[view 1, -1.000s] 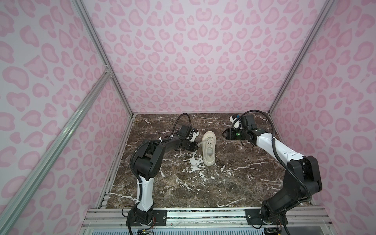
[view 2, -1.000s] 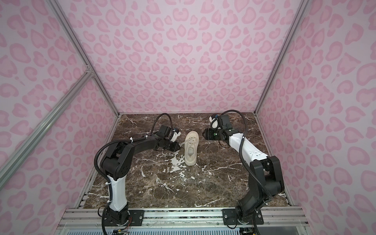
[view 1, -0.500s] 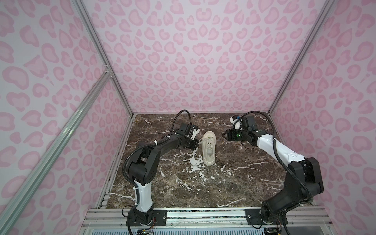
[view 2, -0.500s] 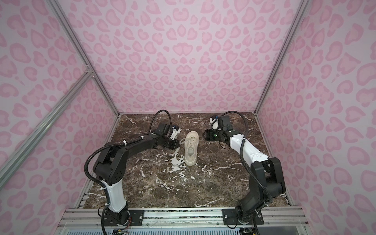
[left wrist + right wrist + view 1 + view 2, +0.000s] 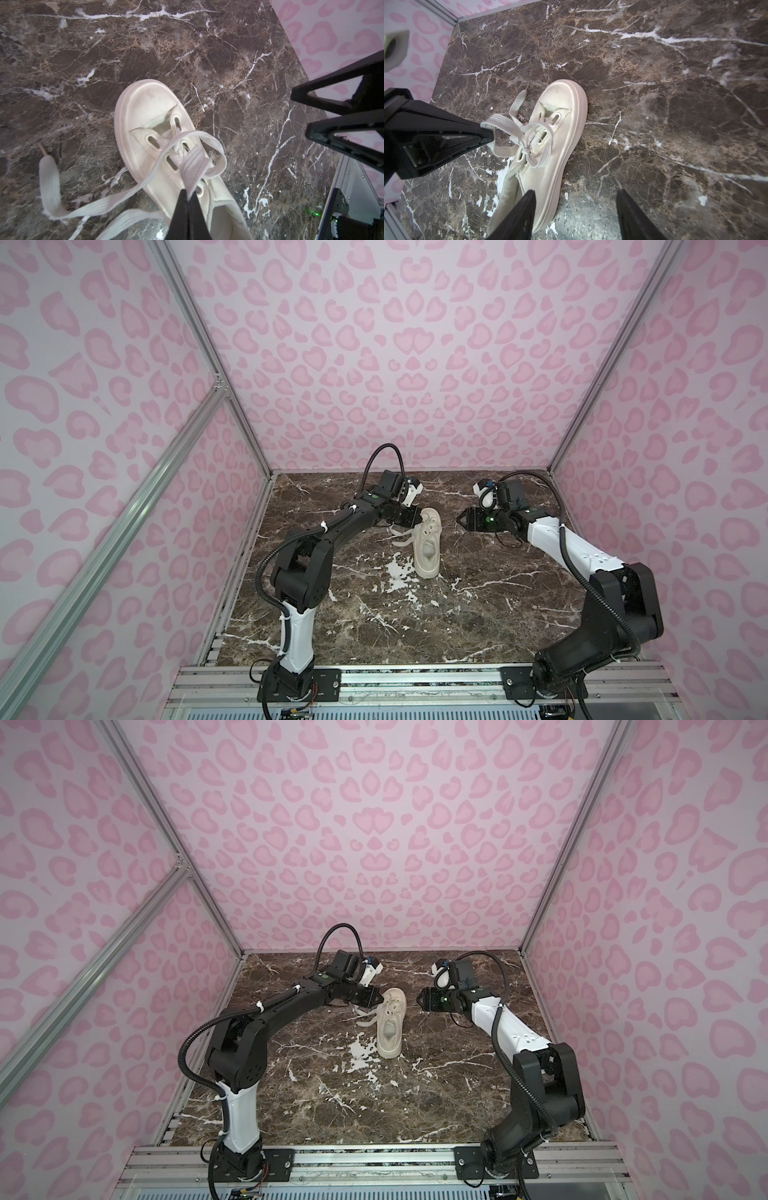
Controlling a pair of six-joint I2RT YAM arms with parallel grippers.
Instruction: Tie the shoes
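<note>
The shoes are one cream sneaker (image 5: 427, 547) (image 5: 390, 1027) lying on the marble floor, toe toward the back wall. A small knot (image 5: 525, 151) sits over its eyelets. My left gripper (image 5: 188, 194) (image 5: 417, 519) is shut on a flat lace strand (image 5: 194, 164) that rises from the eyelets. The right wrist view shows the same pinch, the left gripper (image 5: 488, 133) holding a lace fold (image 5: 492, 122). Another lace end (image 5: 49, 182) trails loose on the floor beside the shoe. My right gripper (image 5: 576, 192) (image 5: 459, 520) hangs open beside the shoe's right side, holding nothing.
Pink patterned walls close in the brown marble floor (image 5: 374, 614) on three sides. Aluminium frame posts stand in the back corners, and a metal rail (image 5: 374, 680) carrying both arm bases runs along the front edge. White patches mark the floor by the shoe's heel.
The left gripper has edged right toward the shoe and closed fully on the lace. The right arm and the shoe have stayed in place.
</note>
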